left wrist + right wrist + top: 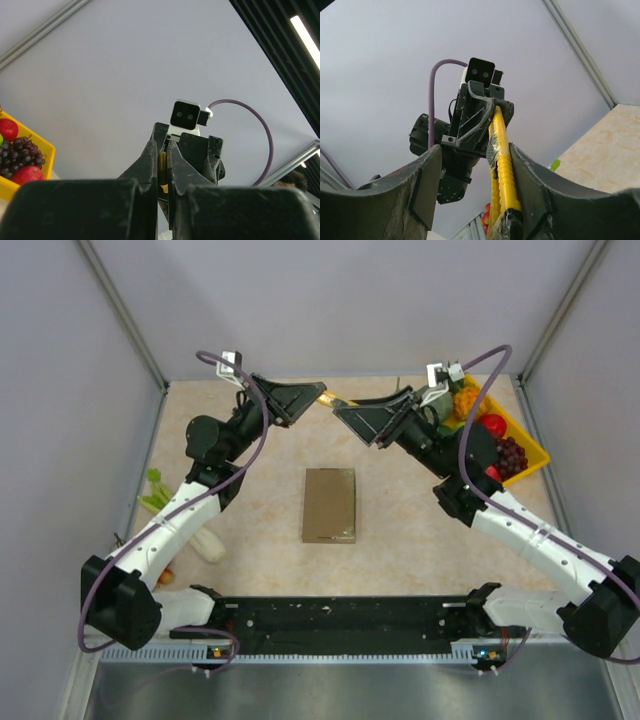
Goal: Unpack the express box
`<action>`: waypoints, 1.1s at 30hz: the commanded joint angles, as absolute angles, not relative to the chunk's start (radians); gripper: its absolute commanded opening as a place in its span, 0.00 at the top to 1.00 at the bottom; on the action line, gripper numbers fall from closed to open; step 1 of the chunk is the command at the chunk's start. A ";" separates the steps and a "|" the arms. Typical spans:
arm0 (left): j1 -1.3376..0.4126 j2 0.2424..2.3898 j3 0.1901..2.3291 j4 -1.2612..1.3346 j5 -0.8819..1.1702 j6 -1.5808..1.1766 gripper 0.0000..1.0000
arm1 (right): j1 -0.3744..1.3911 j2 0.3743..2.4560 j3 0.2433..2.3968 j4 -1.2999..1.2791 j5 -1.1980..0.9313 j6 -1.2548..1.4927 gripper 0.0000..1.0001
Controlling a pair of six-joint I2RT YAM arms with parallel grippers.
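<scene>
Presently pinching the yellow box cutter [501,160] in the left gripper [316,394] at upper centre, spreading the right gripper [346,413] loosely around it. Risking a drop — letting go early, before closing the right, sending the tool down onto the express box [329,505], lying shut mid-frame. Finding no readable writing — neither on box nor cutter.
</scene>
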State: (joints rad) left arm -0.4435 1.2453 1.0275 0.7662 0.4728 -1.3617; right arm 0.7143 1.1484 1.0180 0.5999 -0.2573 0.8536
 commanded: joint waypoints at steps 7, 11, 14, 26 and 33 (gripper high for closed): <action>-0.462 1.200 0.991 0.881 0.452 -1.321 1.00 | 0.723 1.183 1.117 0.572 -0.305 0.896 0.83; -0.457 1.189 0.968 0.887 0.482 -1.319 0.65 | 0.723 1.169 1.120 0.506 -0.265 0.879 1.00; -0.428 1.167 0.959 0.867 0.558 -1.276 0.35 | 0.723 1.146 1.126 0.424 -0.252 0.850 1.00; -0.333 1.149 1.150 0.397 0.910 -0.966 0.27 | 0.703 1.091 1.207 0.141 -0.394 0.799 1.00; -0.333 1.181 1.161 0.514 1.046 -1.065 0.52 | 0.699 1.095 1.218 0.084 -0.469 0.830 1.00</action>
State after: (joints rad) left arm -0.3382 1.1584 1.1297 0.4637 0.9264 -1.0470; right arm 0.7063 1.1114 1.1671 0.1139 -0.4034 0.8211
